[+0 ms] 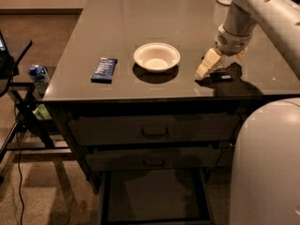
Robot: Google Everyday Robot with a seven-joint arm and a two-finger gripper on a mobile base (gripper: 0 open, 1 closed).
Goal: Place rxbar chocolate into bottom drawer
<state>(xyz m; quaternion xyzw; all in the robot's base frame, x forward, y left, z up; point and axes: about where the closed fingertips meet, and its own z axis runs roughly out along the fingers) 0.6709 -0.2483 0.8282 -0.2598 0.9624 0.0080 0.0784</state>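
Note:
The rxbar chocolate [221, 75], a small dark bar, lies flat on the grey cabinet top near its front right. My gripper [218, 70] hangs right over it, open, with one cream finger [208, 63] reaching down to the table just left of the bar and the other mostly hidden behind the wrist. The bar rests on the table, partly in the gripper's shadow. Below, the bottom drawer [154, 196] is pulled out, and its dark inside holds nothing that I can see.
A white bowl [156, 56] sits mid-table, left of the gripper. A blue-wrapped bar [104, 69] lies further left. Two shut handled drawers [154, 131] sit above the open one. A large white robot part [267, 168] fills the lower right. A stand with a can [38, 75] is at the left.

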